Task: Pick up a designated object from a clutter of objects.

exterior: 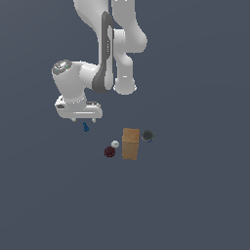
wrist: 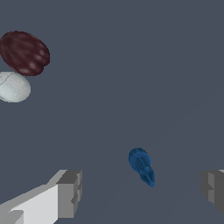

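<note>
The white arm (exterior: pixel 105 53) hangs over the desk (exterior: pixel 195 195), its gripper (wrist: pixel 142 192) spread wide. A tan box (exterior: pixel 130 143) lies beside a dark grey round item (exterior: pixel 147 135), dark red ball (wrist: pixel 24 53) and white ball (wrist: pixel 14 87). The tiny blue item (wrist: pixel 141 165) sits apart, between the fingers (wrist: pixel 69 193), untouched.

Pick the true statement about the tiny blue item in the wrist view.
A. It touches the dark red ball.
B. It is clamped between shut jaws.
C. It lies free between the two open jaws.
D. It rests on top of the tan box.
C: in the wrist view the tiny blue item lies on the bare floor in the gap of the open gripper, its jaws well apart, neither touching it.
</note>
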Available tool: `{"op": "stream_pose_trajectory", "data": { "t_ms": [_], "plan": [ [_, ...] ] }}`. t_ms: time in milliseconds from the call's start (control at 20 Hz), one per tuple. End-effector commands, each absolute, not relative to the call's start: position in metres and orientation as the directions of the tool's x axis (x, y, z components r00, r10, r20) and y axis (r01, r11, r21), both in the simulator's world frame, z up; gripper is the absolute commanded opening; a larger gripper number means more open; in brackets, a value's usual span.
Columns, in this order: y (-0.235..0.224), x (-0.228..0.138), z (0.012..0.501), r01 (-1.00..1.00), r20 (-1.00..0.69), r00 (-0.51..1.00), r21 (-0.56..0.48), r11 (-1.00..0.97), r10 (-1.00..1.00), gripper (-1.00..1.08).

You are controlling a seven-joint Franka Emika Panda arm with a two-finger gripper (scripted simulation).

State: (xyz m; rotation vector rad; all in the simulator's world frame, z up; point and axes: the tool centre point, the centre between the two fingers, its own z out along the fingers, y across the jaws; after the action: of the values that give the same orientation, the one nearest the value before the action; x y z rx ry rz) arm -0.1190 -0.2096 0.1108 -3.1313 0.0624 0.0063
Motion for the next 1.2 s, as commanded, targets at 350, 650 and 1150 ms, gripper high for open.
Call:
{"op": "stream_pose_trajectory", "data": {
  "t_ms": [350, 650, 1150],
  "plan": [
    [-0.228, -0.145, 0.093, -0.05, 0.0, 0.999, 0.0, -0.999, -0.05, 1.0],
    [-0.228, -0.145, 0.089, -0.051, -0.001, 0.999, -0.001, -0.999, -0.051, 1.0],
    [-0.228, -0.146, 0.052, -0.051, -0.001, 0.999, 0.0, -0.999, -0.051, 1.0]
  ]
}}
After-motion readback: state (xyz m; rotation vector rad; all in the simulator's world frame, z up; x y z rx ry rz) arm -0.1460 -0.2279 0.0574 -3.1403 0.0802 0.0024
